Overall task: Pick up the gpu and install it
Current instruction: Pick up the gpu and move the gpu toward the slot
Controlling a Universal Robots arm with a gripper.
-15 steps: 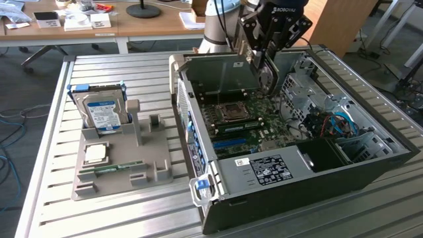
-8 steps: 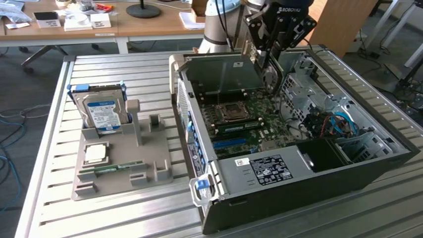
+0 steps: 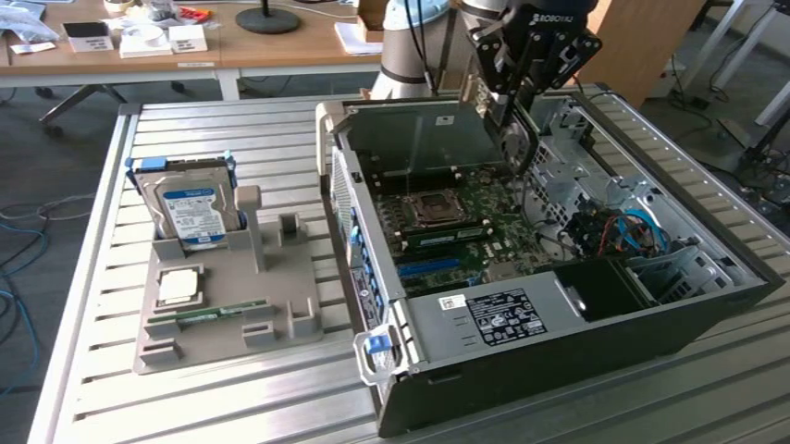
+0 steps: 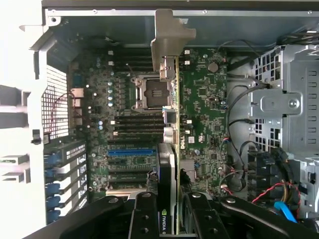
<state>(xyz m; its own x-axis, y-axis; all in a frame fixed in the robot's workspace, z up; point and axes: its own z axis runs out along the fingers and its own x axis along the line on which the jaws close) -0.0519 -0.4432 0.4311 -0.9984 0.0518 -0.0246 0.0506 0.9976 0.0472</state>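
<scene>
Above green motherboard (image 4: 204,99), black jaws clenched on thin flat gpu (image 4: 167,169), pale bracket (image 4: 167,37)

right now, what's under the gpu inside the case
Under the gpu lies the motherboard, with its cpu socket and a blue slot showing beside the card. The strip of board directly beneath the card is covered.

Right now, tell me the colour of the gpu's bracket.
The bracket is pale grey metal; the wrist view shows it best.
</scene>
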